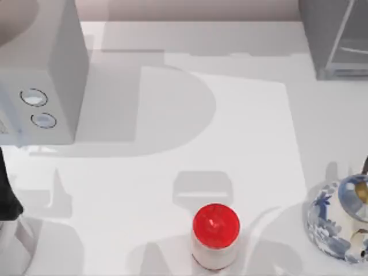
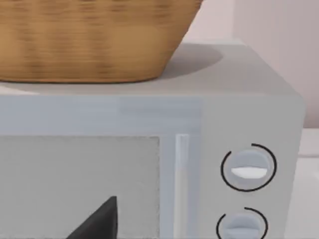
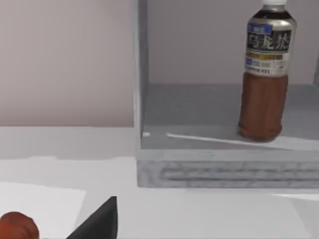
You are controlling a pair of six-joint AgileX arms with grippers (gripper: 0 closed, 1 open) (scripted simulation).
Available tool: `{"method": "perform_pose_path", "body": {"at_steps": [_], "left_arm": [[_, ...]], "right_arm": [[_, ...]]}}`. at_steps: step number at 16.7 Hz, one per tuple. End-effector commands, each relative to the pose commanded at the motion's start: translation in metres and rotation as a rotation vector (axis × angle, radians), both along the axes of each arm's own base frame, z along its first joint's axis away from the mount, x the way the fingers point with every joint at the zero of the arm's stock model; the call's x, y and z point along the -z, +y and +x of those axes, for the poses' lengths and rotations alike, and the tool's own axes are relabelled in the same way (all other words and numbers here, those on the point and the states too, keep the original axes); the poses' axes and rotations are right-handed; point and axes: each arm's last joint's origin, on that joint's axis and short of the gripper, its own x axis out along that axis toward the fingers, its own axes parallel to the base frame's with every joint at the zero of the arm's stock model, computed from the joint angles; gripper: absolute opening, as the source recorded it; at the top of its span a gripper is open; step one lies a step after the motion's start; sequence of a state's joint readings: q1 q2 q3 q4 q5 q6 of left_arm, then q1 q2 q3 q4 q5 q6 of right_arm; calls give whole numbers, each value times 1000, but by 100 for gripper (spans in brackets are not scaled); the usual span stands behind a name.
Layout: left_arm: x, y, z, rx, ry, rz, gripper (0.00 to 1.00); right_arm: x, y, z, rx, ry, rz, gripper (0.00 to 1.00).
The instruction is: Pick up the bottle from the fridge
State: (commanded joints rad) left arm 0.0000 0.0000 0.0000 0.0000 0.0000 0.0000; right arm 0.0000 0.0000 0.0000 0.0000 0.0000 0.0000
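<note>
- the bottle (image 3: 265, 74) is standing upright on the floor of the fridge (image 3: 219, 149), a dark brown drink with a pale cap and a blue-and-black label, its long axis running straight up and down.
- in the right wrist view the fridge is standing open towards the camera, with nothing between the lens and the bottle; the bottle is sitting inside the compartment, back from the front lip.
- in the top view the fridge (image 1: 330, 40) is sitting at the far right corner of the table (image 1: 253, 132), so the right arm is looking like the nearer one for the reach.
- a dark finger (image 3: 97, 221) of the right gripper is poking into the right wrist view, well short of the fridge; how wide the jaws are standing, i cannot tell.
- my judgement: the coming move is turning on the bottle lying ahead of the jaws and deeper in, so the gripper needs to be travelling forward level and closing across the body, not from above.
- the left arm is parked at the left of the table, facing the grey box with two round dials (image 2: 249, 169), which has a wicker basket (image 2: 94, 40) on top; its jaw width i cannot tell either.
- a red-capped jar (image 1: 215, 236) and a blue-and-white teapot (image 1: 339, 221) are standing near the front edge, apart from the fridge.
</note>
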Motion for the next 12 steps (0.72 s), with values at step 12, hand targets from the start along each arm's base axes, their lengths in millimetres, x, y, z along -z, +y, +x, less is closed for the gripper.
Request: {"method": "perform_pose_path", "body": {"at_steps": [12], "left_arm": [[0,0,0,0,0,0,100]], "right_arm": [[-64,-19,34,-35,-209,-71,100]]}}
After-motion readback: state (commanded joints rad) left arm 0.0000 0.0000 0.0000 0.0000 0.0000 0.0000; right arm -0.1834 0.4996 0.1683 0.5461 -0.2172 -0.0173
